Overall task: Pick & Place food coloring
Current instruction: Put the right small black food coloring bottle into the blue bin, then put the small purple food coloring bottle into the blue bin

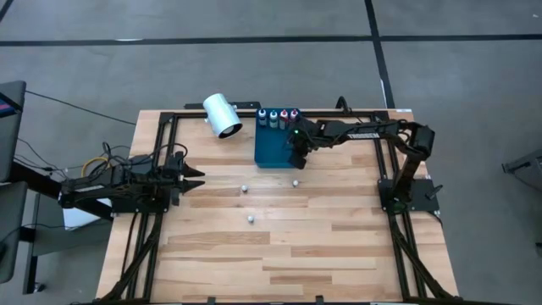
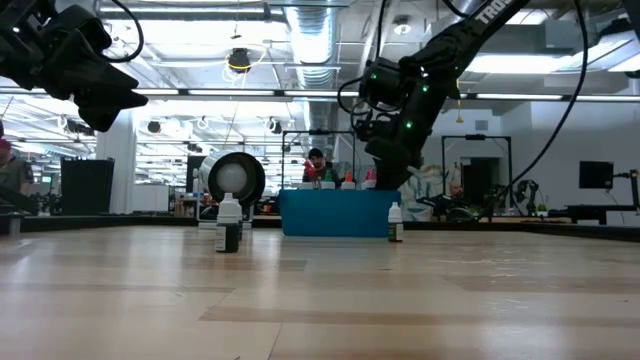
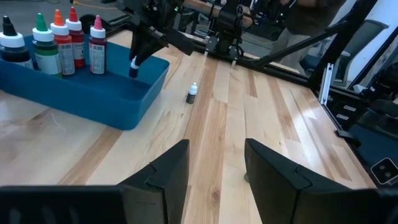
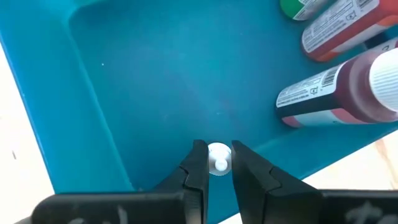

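A blue tray [image 1: 273, 151] stands at the table's far middle. Several tall food coloring bottles [image 1: 278, 114] with coloured tops stand along its far wall [image 3: 62, 43]. My right gripper [image 1: 296, 158] is over the tray's right near corner, shut on a tiny white-capped bottle [image 3: 133, 67]. Three more tiny bottles stand upright on the wood in front of the tray [image 1: 243, 188] [image 1: 294, 180] [image 1: 251, 219]. My left gripper [image 3: 216, 165] waits open at the table's left [image 1: 196, 178], with nothing between its fingers. My right gripper pinches the tiny bottle by its white cap [image 4: 218, 158] between its two fingertips [image 4: 198, 163]. The fingers come from above, slanting down from the table's right. The bottle hangs upright below them inside the tray [image 3: 132, 73]. Whether its base touches the tray floor does not show.
A large white cylinder [image 1: 223, 115] lies on its side left of the tray, at the table's far edge. A black frame [image 1: 161, 152] runs around the table. The near half of the wooden table [image 1: 288, 254] has no objects on it.
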